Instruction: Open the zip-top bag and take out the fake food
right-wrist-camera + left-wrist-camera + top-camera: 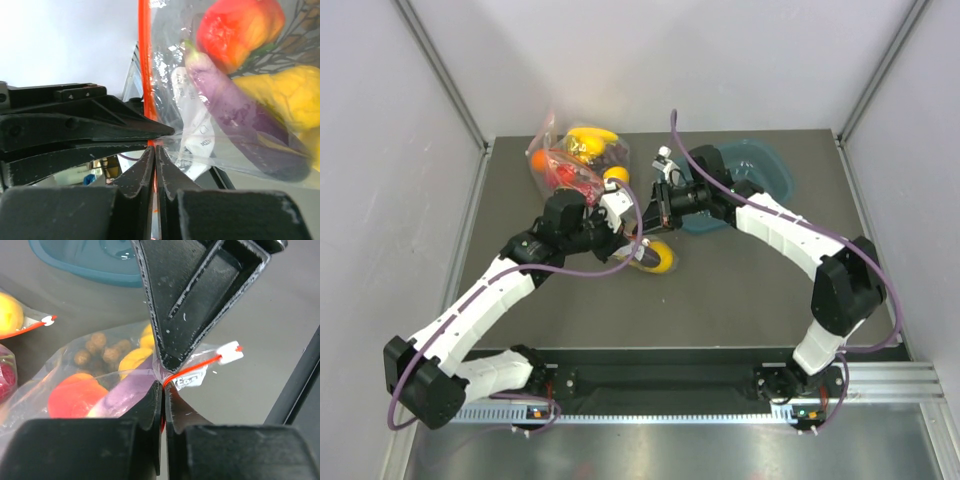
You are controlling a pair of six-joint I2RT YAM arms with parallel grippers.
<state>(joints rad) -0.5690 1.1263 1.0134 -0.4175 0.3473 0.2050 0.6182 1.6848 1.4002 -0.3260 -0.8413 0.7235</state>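
In left wrist view, the zip-top bag (112, 385) lies slider-end rightward.

The left claw (638, 243) and right claw (652, 235) meet tip to tip over the dark grey surface (740, 290), a clear plastic zip-top bag (656, 258) (yellow and purple inside) at their tips; a teal plastic dish (767, 170) lies behind the right claw.

You are seeing the clear zip-top bag (65, 357) showing its red-orange zip strip (192, 367) and white slider (231, 352); inside, a red-orange bell pepper, purple eggplant (125, 392), yellow bell pepper and brown knobbly cluster (97, 347) are glowing, while the bowl (85, 262) is showing teal, the table (260, 315) dark grey.
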